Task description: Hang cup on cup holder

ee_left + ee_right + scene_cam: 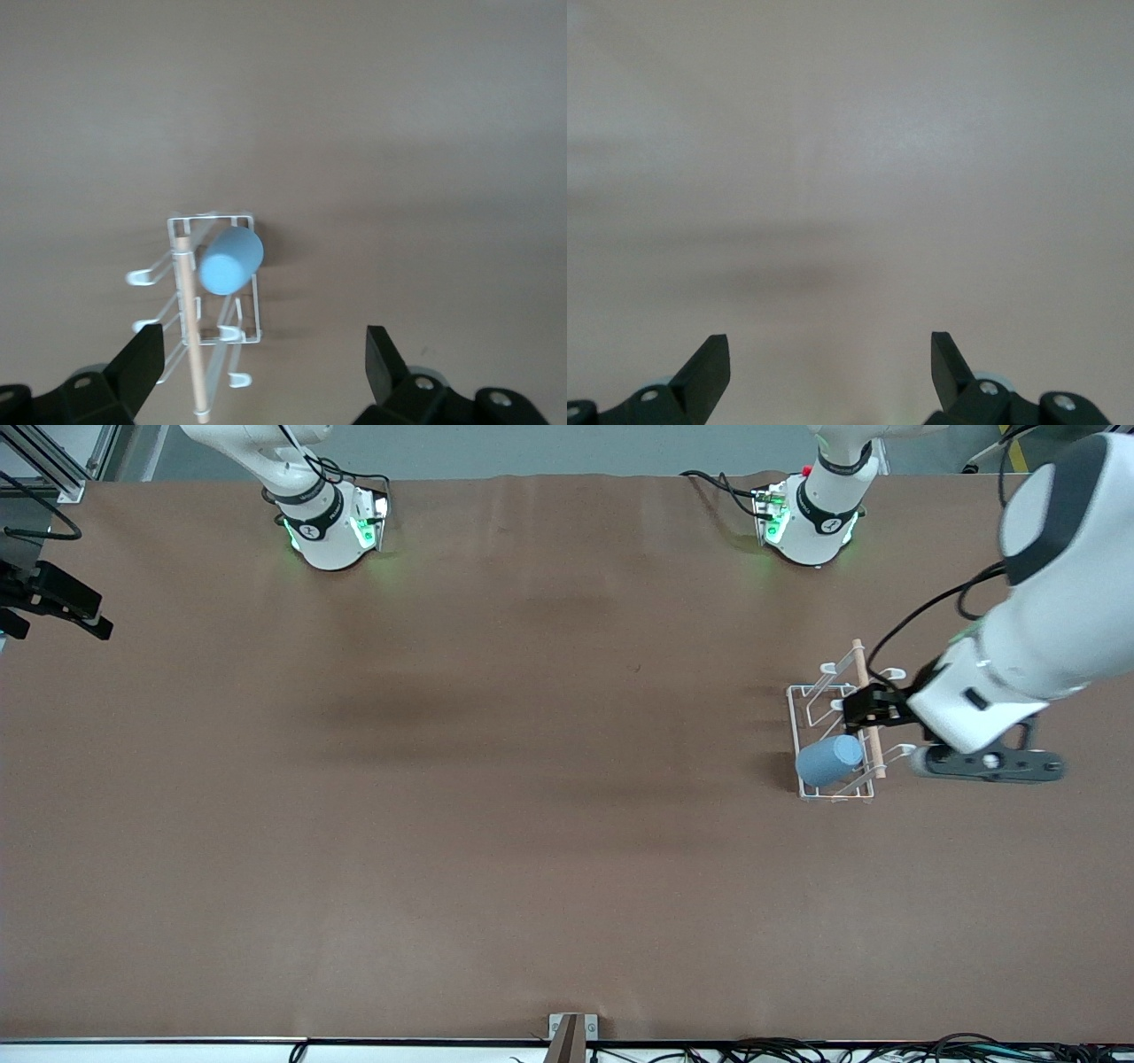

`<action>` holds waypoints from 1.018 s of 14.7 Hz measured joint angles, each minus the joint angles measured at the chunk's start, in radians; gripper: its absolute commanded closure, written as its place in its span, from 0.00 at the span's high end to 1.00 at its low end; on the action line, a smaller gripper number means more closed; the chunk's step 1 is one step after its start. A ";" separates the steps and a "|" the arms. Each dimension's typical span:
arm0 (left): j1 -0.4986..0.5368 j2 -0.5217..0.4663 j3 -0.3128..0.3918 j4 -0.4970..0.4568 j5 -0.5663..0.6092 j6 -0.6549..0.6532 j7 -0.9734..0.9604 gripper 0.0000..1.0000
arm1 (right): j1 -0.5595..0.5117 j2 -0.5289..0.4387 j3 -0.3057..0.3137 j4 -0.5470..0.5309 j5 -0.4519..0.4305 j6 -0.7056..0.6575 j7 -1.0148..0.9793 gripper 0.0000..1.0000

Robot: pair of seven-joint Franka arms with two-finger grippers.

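Note:
The light-blue cup (828, 760) hangs tilted, bottom outward, on a prong of the white wire cup holder (791, 708), at the end of the rack nearer the front camera. The holder stands toward the left arm's end of the table, with its wooden rod (868, 708) along the top. My left gripper (873, 710) hovers over the rod, open and empty, apart from the cup. The left wrist view shows the cup (229, 259), the holder (257, 310) and the left gripper (264, 354). My right gripper (830, 359) is open and empty over bare table.
The brown table surface (532, 779) stretches wide toward the right arm's end. Both arm bases (328, 531) stand along the table's back edge. My right gripper hovers at the table's edge at the right arm's end. Cables lie along the near edge.

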 measured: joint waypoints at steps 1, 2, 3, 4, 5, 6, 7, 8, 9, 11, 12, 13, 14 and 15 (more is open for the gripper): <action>-0.005 -0.018 0.027 -0.001 -0.004 0.000 0.001 1.00 | 0.000 0.000 0.000 0.000 0.000 0.000 0.000 1.00; -0.009 -0.039 0.044 -0.005 -0.007 0.000 0.001 1.00 | 0.000 0.000 0.000 0.000 0.000 0.001 0.000 1.00; -0.011 -0.063 0.051 -0.013 -0.008 0.000 0.001 1.00 | 0.000 0.000 0.000 0.000 0.000 0.002 0.000 1.00; -0.013 -0.092 0.053 -0.028 -0.008 0.000 0.001 1.00 | 0.001 0.000 0.000 0.000 0.000 0.003 0.000 1.00; -0.016 -0.126 0.054 -0.050 -0.008 -0.001 0.001 1.00 | 0.001 0.000 0.001 0.000 0.000 0.004 0.000 1.00; -0.018 -0.163 0.056 -0.079 -0.008 -0.002 0.001 1.00 | 0.001 0.000 0.001 0.000 0.000 0.004 0.000 1.00; -0.018 -0.200 0.058 -0.112 -0.008 -0.002 0.001 1.00 | 0.001 0.000 0.001 0.000 0.000 0.004 0.000 1.00; -0.018 -0.236 0.061 -0.147 -0.008 -0.002 0.001 1.00 | 0.001 0.000 0.001 0.000 0.000 0.005 0.000 1.00; -0.018 -0.270 0.066 -0.182 -0.008 -0.001 0.001 1.00 | 0.001 0.000 0.001 0.000 0.000 0.005 0.000 1.00; -0.018 -0.332 0.087 -0.258 -0.010 0.016 0.004 1.00 | 0.001 0.000 0.001 0.000 0.000 0.005 0.000 1.00; -0.018 -0.360 0.099 -0.298 -0.015 0.031 0.015 1.00 | 0.001 0.000 0.001 0.000 0.000 0.005 0.000 1.00; -0.018 -0.385 0.112 -0.336 -0.028 0.041 0.024 1.00 | 0.001 0.000 0.001 0.000 0.000 0.005 0.000 1.00; -0.018 -0.407 0.128 -0.372 -0.046 0.047 0.032 1.00 | 0.001 0.000 0.001 0.000 0.000 0.006 0.000 1.00; -0.018 -0.428 0.144 -0.406 -0.058 0.052 0.037 1.00 | 0.001 0.000 0.001 0.000 0.000 0.006 0.000 1.00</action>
